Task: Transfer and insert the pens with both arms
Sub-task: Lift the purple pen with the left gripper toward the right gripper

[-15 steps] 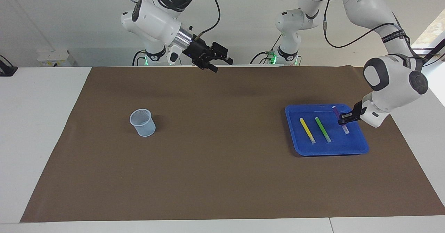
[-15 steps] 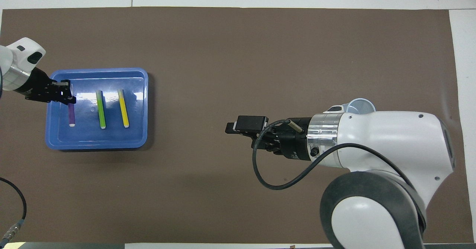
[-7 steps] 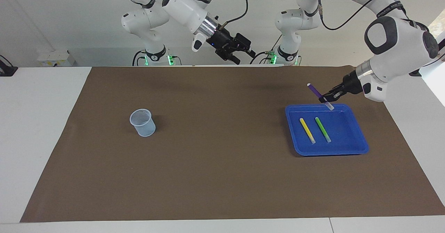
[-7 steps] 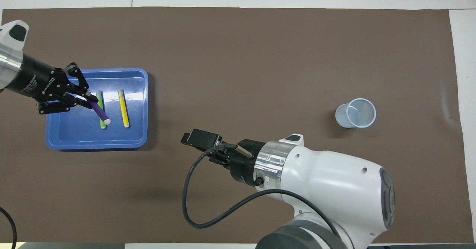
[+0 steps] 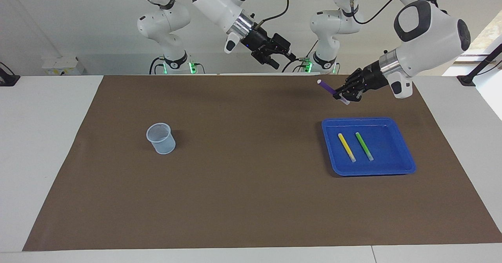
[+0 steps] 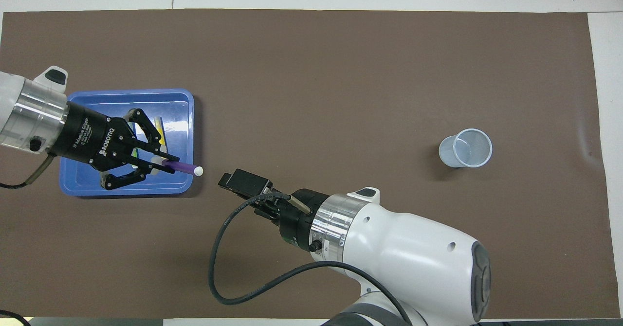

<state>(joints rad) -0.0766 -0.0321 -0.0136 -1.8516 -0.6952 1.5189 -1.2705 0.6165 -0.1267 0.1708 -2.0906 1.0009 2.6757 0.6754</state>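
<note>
My left gripper (image 5: 346,95) is shut on the purple pen (image 5: 328,87), held in the air over the rim of the blue tray (image 5: 368,172) nearest the robots. The pen's free end points toward the table's middle. In the overhead view the left gripper (image 6: 158,163) and purple pen (image 6: 184,168) cover part of the tray (image 6: 126,92). The yellow pen (image 5: 346,147) and green pen (image 5: 364,146) lie side by side in the tray. My right gripper (image 5: 279,57) hangs open and empty, high over the mat, well in from its edge by the robots, and its tip (image 6: 238,182) points at the purple pen.
A pale blue plastic cup (image 5: 161,138) stands upright on the brown mat (image 5: 251,200) toward the right arm's end, and it shows from above as the cup (image 6: 465,148). The bases of the same two white arms (image 5: 168,27) stand at the table's robot edge.
The left gripper lifted the purple pen out of the tray and carried it up toward the table's middle. The right arm swung toward the left arm's end, uncovering the cup in the overhead view.
</note>
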